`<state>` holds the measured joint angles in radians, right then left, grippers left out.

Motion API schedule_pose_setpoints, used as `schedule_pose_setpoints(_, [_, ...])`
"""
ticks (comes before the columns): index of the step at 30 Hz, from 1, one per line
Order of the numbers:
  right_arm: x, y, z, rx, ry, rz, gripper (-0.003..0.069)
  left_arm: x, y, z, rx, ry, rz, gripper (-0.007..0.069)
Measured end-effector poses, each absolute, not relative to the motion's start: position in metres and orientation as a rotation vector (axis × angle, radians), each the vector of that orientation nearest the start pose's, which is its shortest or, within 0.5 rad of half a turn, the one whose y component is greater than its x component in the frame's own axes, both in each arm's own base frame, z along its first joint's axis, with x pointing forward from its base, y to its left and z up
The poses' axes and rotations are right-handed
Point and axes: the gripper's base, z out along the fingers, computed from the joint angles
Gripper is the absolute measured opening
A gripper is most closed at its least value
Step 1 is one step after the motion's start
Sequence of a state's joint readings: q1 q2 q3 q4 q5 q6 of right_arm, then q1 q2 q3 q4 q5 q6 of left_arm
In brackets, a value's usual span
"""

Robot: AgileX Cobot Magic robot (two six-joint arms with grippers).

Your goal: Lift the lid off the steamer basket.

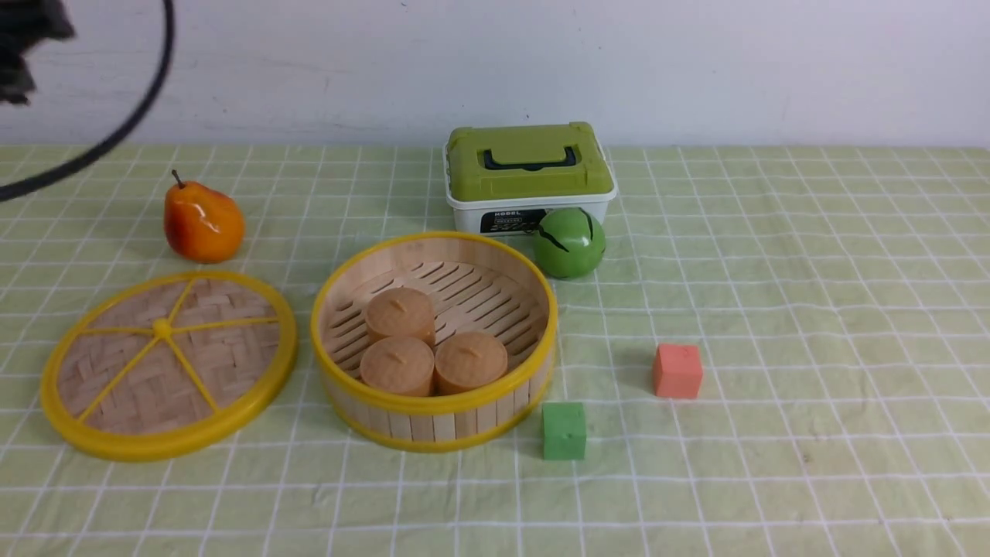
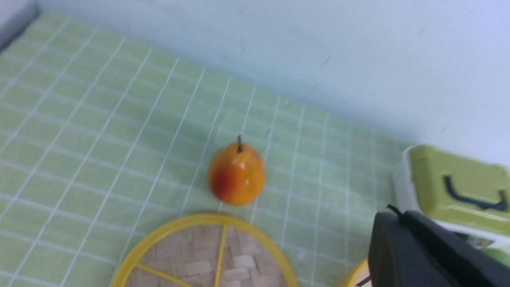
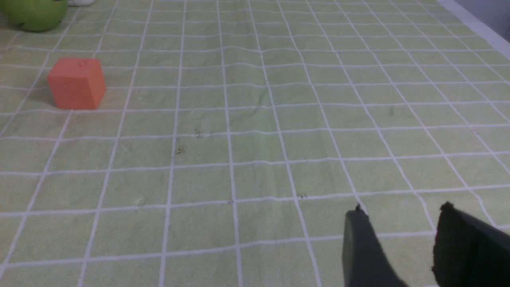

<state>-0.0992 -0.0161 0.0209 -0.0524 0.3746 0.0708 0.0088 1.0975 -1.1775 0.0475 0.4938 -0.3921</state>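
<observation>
Lying flat on the cloth (image 1: pixel 773 271) just left of the steamer basket (image 1: pixel 433 419): the lid (image 1: pixel 168 365), already off. Left gripper (image 2: pixel 394 217): nearly shut. Right gripper (image 3: pixel 401 209): slightly parted, empty. Risk: a low pass by the left arm (image 1: pixel 23 46) may knock the lid or the pear (image 1: pixel 203 220).
</observation>
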Motion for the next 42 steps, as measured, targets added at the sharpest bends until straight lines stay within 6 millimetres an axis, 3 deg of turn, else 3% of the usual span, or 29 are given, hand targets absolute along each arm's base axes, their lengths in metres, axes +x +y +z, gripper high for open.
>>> schedule_pose_setpoints(1, [0.052, -0.007, 0.173, 0.126, 1.859, -0.071, 0.0241, 0.231, 0.004, 0.427, -0.349, 1.86, -0.209, -0.0013])
schedule_pose_setpoints(3, [0.052, -0.007, 0.173, 0.126, 1.859, -0.071, 0.0241, 0.187, 0.002, 0.431, -0.305, 1.776, -0.22, -0.0013])
schedule_pose_setpoints(7, [0.052, -0.007, 0.173, 0.126, 1.859, -0.071, 0.0241, 0.131, -0.001, 0.402, -0.26, 1.735, -0.237, -0.0013])
schedule_pose_setpoints(8, [0.052, -0.007, 0.173, 0.126, 1.859, -0.071, 0.0241, 0.129, -0.001, 0.4, -0.255, 1.735, -0.238, -0.0013])
schedule_pose_setpoints(11, [0.052, -0.007, 0.173, 0.126, 1.859, -0.071, 0.0241, 0.097, -0.005, 0.352, -0.201, 1.763, -0.244, -0.0013])
schedule_pose_setpoints(15, [0.052, -0.007, 0.173, 0.126, 1.859, -0.071, 0.0241, 0.073, -0.011, 0.308, -0.087, 1.786, -0.252, -0.0013])
schedule_pose_setpoints(21, [0.052, -0.007, 0.173, 0.126, 1.859, -0.071, 0.0241, 0.057, -0.025, 0.273, 0.159, 1.831, -0.272, -0.0013])
schedule_pose_setpoints(27, [0.052, -0.007, 0.173, 0.126, 1.859, -0.071, 0.0241, 0.054, -0.032, 0.262, 0.297, 1.875, -0.29, -0.0013])
schedule_pose_setpoints(33, [0.052, -0.007, 0.173, 0.126, 1.859, -0.071, 0.0241, 0.052, -0.034, 0.259, 0.345, 1.9, -0.308, -0.0013])
schedule_pose_setpoints(38, [0.052, -0.007, 0.173, 0.126, 1.859, -0.071, 0.0241, 0.052, -0.029, 0.259, 0.389, 1.837, -0.2, -0.0013])
schedule_pose_setpoints(42, [0.052, -0.007, 0.173, 0.126, 1.859, -0.071, 0.0241, 0.051, -0.022, 0.248, 0.263, 1.705, -0.182, -0.0013])
